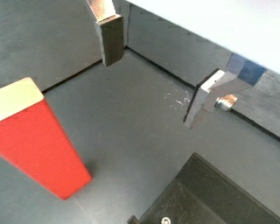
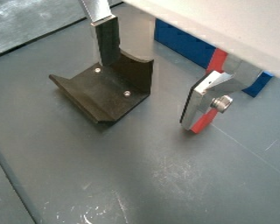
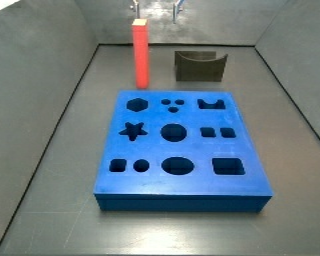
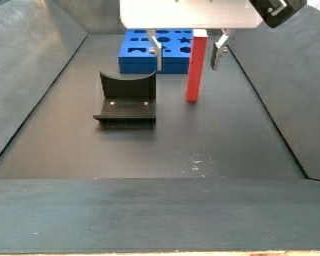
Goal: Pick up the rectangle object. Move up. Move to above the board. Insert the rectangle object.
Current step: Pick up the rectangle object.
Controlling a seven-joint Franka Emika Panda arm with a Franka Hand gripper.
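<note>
Side views show the gripper [image 4: 184, 57] spread wide and empty, beside the upright rectangle object [image 4: 196, 68]. Picking is in hand; the fingers [image 1: 112, 39] must next straddle the bar before closing.

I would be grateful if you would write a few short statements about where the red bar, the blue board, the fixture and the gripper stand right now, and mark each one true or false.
1. The rectangle object stands upright on the floor. True.
2. The gripper is shut on the rectangle object. False: its fingers are spread with nothing between them, and the bar stands apart from them in a wrist view.
3. The rectangle object is already in a hole of the board. False: it stands on the floor beyond the board's edge.
4. The fixture stands on the floor, off the board. True.
5. In a side view the gripper hangs near the bar's top. True.
</note>
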